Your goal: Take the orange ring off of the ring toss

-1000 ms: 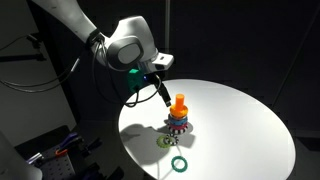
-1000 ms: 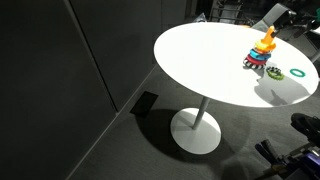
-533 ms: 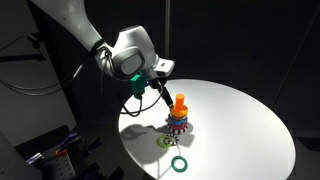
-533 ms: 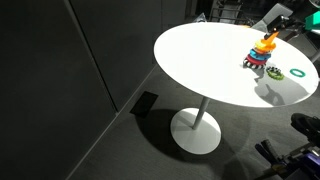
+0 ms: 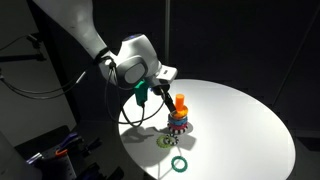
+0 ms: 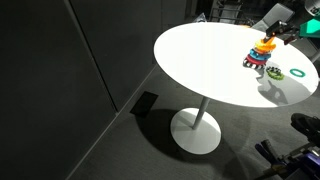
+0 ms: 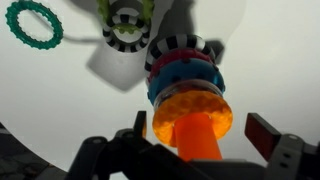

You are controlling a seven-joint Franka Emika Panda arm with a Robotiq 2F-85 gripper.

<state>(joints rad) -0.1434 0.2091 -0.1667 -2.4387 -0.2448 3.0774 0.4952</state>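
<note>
The ring toss (image 5: 178, 120) stands on the round white table (image 5: 240, 120), with red, blue and black-and-white rings stacked round its upright orange peg (image 7: 197, 140). The orange ring (image 7: 190, 106) sits on top of that stack around the peg. My gripper (image 7: 203, 135) is open just above the toy, with one finger on each side of the peg and touching nothing. In both exterior views the gripper (image 5: 165, 92) hovers beside the peg top, and the ring toss (image 6: 262, 55) stands near the table's edge.
A loose green ring (image 7: 34, 22) lies on the table near its edge (image 5: 179, 164). A yellowish-green and white ring (image 7: 127, 25) lies between it and the toy (image 5: 164, 142). The table stands on a single pedestal (image 6: 196, 130) in a dark room.
The arm has moved the gripper toward the ring toss, so it now sits right by the peg top. The rings have not moved.
</note>
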